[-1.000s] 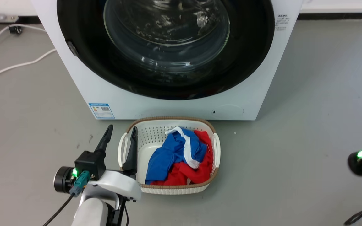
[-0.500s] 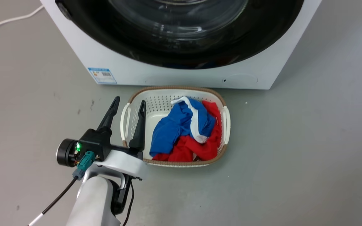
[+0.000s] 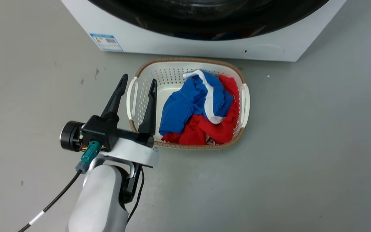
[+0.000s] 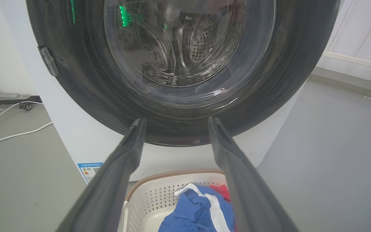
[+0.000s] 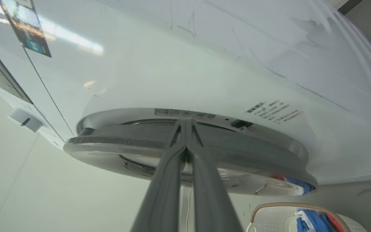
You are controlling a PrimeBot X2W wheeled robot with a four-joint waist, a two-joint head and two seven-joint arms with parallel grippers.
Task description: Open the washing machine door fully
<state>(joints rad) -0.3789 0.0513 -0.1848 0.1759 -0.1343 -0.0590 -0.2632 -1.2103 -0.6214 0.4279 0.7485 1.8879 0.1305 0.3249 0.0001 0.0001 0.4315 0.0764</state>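
The washing machine door (image 4: 76,96) is a glossy black disc with a clear glass bowl, standing slightly ajar on the white machine (image 3: 172,45); its lower edge (image 3: 204,22) shows in the head view. A small grey tab (image 4: 48,59) sits on the door's left side. My left gripper (image 3: 138,80) hovers open over the left end of a laundry basket, its fingers pointing at the door (image 4: 175,120), well short of it. In the right wrist view the door (image 5: 124,141) appears edge-on, and my right gripper (image 5: 185,121) is shut, tips at the gap between the door's rim and the machine front.
A white laundry basket (image 3: 245,100) with a brown rim stands on the grey floor right in front of the machine, holding blue, red and white clothes (image 3: 188,106). White cables (image 4: 11,135) lie on the floor left of the machine.
The head camera has tilted down, so machine and basket sit higher in the picture. The left gripper stays open over the basket's left end. The green-lit right arm has left the picture.
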